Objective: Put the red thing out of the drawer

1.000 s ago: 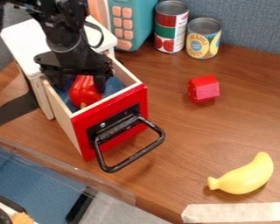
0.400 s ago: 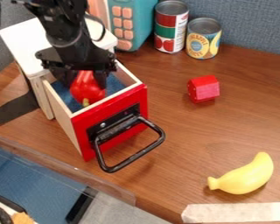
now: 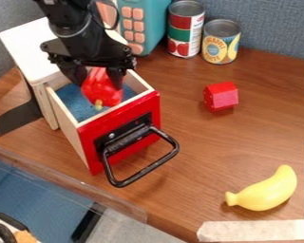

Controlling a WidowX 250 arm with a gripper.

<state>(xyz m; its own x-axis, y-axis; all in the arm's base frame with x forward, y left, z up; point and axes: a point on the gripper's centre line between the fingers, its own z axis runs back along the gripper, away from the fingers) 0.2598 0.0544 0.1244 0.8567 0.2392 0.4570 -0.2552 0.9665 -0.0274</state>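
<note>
The claw (image 3: 100,79) and red pepper (image 3: 102,92) had risen slightly in the upper left, over the open drawer (image 3: 116,118). The claw gripped the pepper from both sides, likely to keep it steady until it cleared the walls for the table (image 3: 193,156)

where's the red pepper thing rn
In the camera view, the red pepper is left of centre, gripped by the black tool over the drawer's blue-lined inside, behind the red drawer front.

One slanted view looks down (fairly close) on the drawer (image 3: 126,135) and tabletop (image 3: 189,135).
</note>
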